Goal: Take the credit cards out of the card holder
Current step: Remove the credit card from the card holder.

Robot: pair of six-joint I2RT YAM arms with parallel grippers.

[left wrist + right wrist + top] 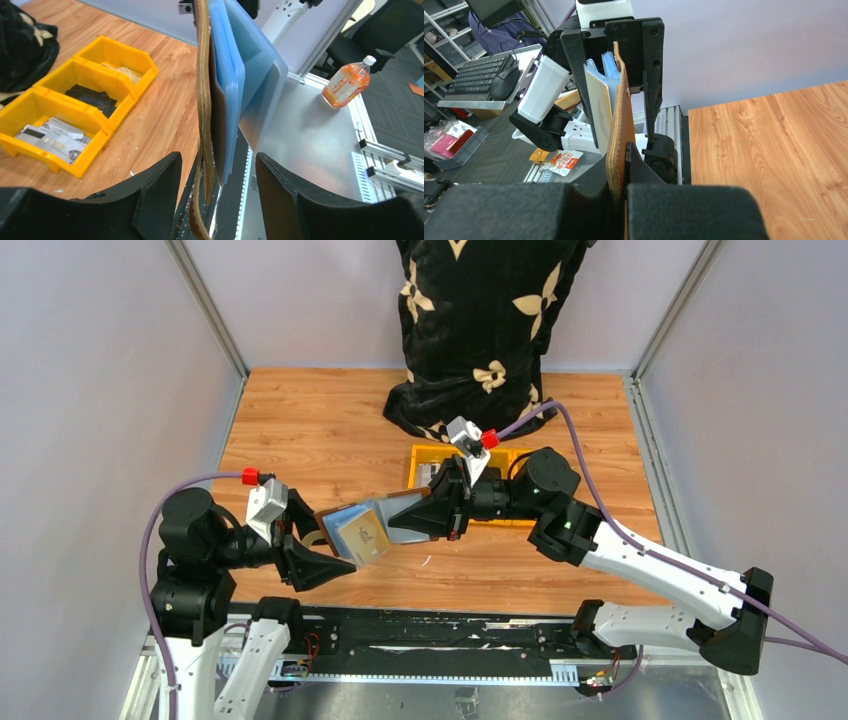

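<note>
Left gripper [217,167] open, fingers straddling the card holder [202,100], which hangs in the air above the table's near edge, its brown flap pinched in the closed right gripper [620,165]. Risk: left clamps sleeves and leather together instead of one credit card [365,535], so the pull drags the holder out of that thin pinch. A freed card could also slip and miss the yellow bins [92,145] farther back.

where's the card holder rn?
Top view, left of centre: the card holder is held above the table, pinched by the right gripper, with the open left gripper around its other end.
</note>
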